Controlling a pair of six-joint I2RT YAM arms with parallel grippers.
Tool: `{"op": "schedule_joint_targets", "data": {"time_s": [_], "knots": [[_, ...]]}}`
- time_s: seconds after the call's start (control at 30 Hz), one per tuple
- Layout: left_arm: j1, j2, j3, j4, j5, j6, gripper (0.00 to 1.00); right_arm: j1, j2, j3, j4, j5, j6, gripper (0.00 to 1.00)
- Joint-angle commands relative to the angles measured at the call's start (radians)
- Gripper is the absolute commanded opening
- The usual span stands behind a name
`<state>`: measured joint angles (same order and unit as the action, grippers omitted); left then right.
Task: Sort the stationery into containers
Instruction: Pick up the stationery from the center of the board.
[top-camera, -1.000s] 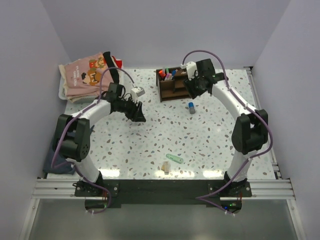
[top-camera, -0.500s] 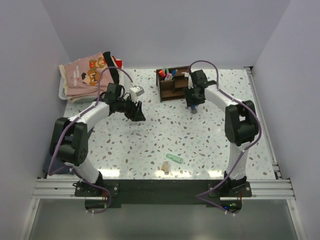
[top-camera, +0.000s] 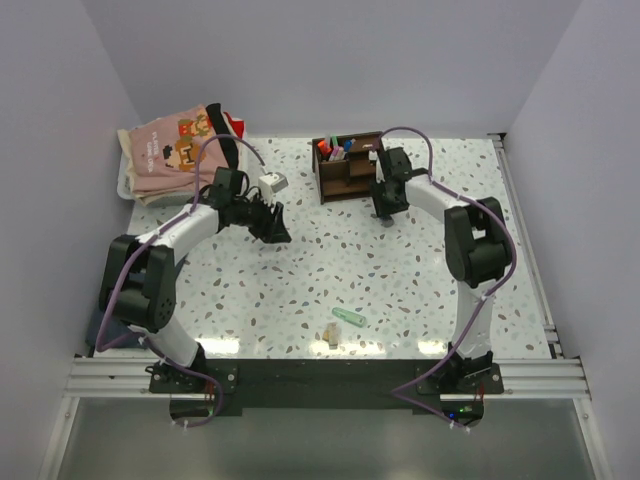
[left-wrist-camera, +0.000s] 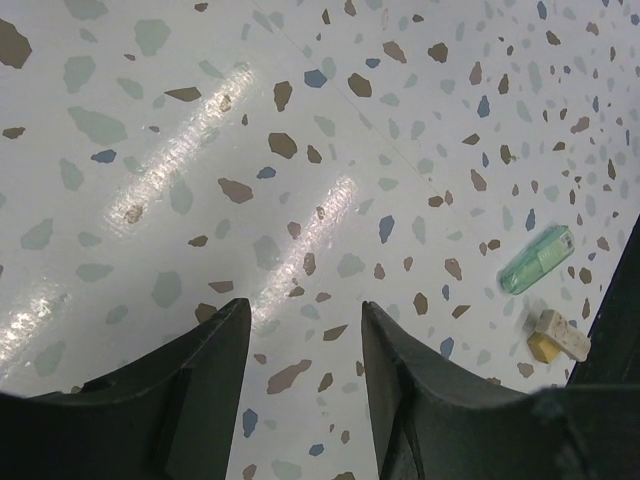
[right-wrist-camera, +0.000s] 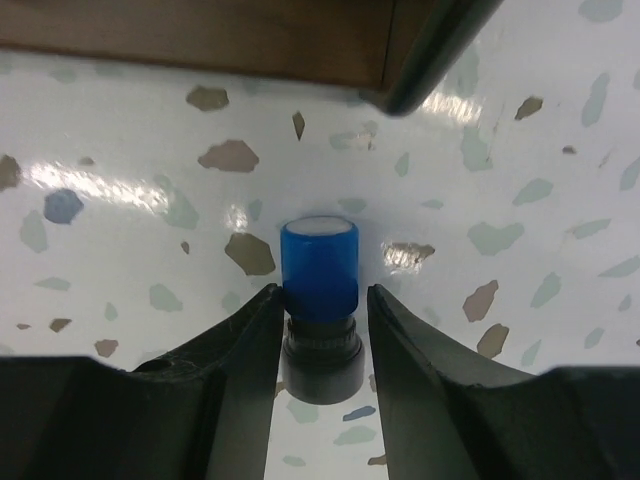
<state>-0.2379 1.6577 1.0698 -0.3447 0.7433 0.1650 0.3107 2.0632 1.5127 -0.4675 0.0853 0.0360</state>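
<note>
Terrazzo-speckled tabletop (top-camera: 300, 280) sits enclosed by plain lavender walls (top-camera: 330, 60).

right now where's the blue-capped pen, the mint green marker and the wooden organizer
blue-capped pen (right-wrist-camera: 319, 255), right wrist view, on the blue cap's side
mint green marker (left-wrist-camera: 536, 259), left wrist view, middle of its body
wooden organizer (top-camera: 346, 178), top external view, its front wall

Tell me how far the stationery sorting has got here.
Partly done: several pens stand in the wooden organizer. In hand: the right pincer straddles the blue-capped item beside it. Left: the mint green marker and a small beige piece near the front edge; the left pincer is empty.
</note>
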Motion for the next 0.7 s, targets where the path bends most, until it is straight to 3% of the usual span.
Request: {"op": "schedule_joint_targets", "data": {"time_s": [0.0, 0.1, 0.17, 0.2, 0.3, 0.43, 0.57, 0.67], "knots": [[-0.005, 0.019, 0.044, 0.052, 0.033, -0.044, 0.53, -0.005, -0.078, -0.089, 0.024, 0.01, -0.03, 0.43], [-0.005, 0.025, 0.047, 0.073, 0.041, -0.064, 0.53, -0.005, -0.11, -0.158, 0.036, 0.017, -0.062, 0.4], [-0.005, 0.03, 0.051, 0.079, 0.044, -0.07, 0.52, -0.007, -0.138, -0.2, 0.055, 0.011, -0.071, 0.31], [-0.005, 0.03, 0.051, 0.082, 0.044, -0.071, 0.53, -0.005, -0.149, -0.207, 0.059, 0.004, -0.073, 0.23], [-0.008, 0.027, 0.042, 0.11, 0.054, -0.099, 0.52, -0.007, -0.193, -0.232, 0.079, -0.064, -0.053, 0.12], [-0.015, 0.013, 0.004, 0.197, 0.137, -0.154, 0.53, 0.002, -0.259, -0.252, 0.113, -0.171, -0.007, 0.06], [-0.017, 0.002, -0.071, 0.492, 0.296, -0.326, 0.54, 0.022, -0.389, -0.344, 0.295, -0.364, 0.008, 0.0], [-0.027, 0.011, -0.12, 0.696, 0.358, -0.474, 0.55, 0.031, -0.442, -0.361, 0.363, -0.413, 0.15, 0.0]]}}
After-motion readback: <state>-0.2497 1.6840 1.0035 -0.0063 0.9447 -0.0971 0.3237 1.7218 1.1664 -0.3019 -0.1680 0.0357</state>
